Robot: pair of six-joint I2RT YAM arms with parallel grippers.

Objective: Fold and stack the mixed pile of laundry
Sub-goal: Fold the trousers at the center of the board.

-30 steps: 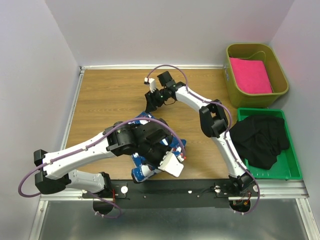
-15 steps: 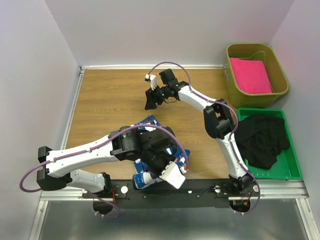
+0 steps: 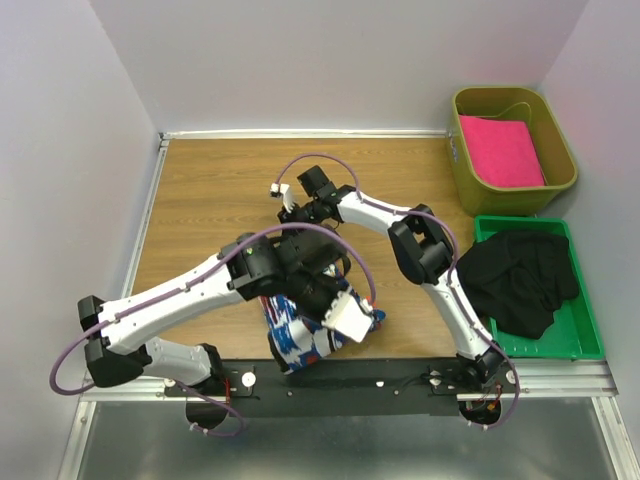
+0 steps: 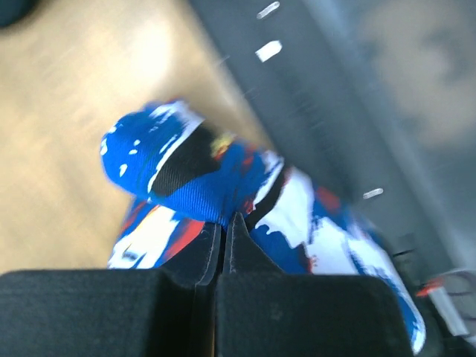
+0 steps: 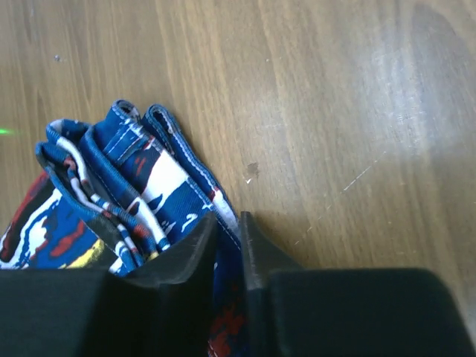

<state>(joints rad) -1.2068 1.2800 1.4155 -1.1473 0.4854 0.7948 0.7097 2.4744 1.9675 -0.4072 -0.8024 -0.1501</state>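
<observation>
Left gripper [image 4: 224, 223] clamped tight on a bunched fold of the blue blotched cloth [image 3: 292, 338] near the wood table's [image 3: 210, 190] front edge, right gripper [image 5: 227, 223] pinched shut on its hemmed far end, probably to pull it taut for folding; black garment [image 3: 520, 280] lies heaped in the green tray [image 3: 590, 345].

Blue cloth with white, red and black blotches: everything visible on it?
The blue cloth with white, red and black blotches is soft fabric with stitched hems, bunched in folds; its far end lies on the wooden table. The left gripper and the right gripper each pinch a fold, jaws shut on it.
</observation>
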